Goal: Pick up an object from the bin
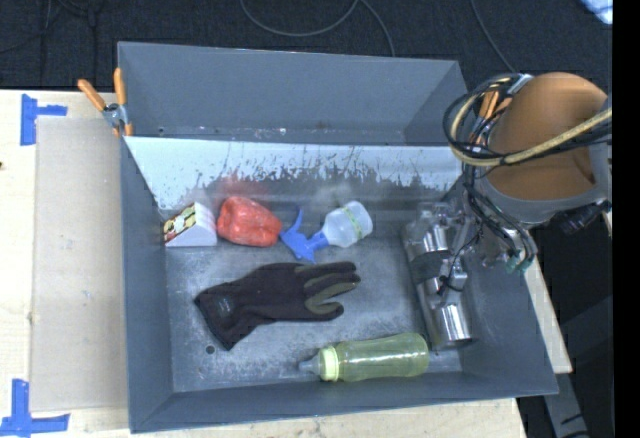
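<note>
At right side of bin [290,96]: gripper [440,281] down low over the floor, open or closed impossible to tell, nothing seen held. Nearest to it: yellow-green bottle [375,358], flat along front wall, base end just beside gripper, contact unclear. Count: 1 bottle, 1 black glove [270,296] mid-floor, 1 red crumpled lump [247,222], 1 white box [192,226] with yellow-red label, 1 blue-headed clear sprayer [330,231]. Last three in a row by back wall.
</note>
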You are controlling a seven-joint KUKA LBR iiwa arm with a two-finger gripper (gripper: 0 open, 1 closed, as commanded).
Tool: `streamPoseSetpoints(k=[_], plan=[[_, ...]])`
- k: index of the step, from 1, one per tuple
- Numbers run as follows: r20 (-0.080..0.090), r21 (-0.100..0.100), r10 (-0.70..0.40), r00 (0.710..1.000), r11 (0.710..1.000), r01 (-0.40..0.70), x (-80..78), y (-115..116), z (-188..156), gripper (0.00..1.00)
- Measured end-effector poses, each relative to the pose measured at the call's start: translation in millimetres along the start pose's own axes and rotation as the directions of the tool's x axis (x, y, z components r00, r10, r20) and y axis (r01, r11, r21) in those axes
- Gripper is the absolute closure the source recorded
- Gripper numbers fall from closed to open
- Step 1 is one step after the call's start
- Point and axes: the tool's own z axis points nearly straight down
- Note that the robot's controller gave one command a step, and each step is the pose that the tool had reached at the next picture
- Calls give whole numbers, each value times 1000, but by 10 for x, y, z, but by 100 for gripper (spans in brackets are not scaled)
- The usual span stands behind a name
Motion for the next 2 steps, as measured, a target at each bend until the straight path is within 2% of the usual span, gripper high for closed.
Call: streamPoseSetpoints(k=[1, 2], plan=[[7, 1, -2, 1000, 1000, 2, -17, 4, -41, 0], [7, 1, -118, 993, 993, 118, 148, 171, 342, 0]])
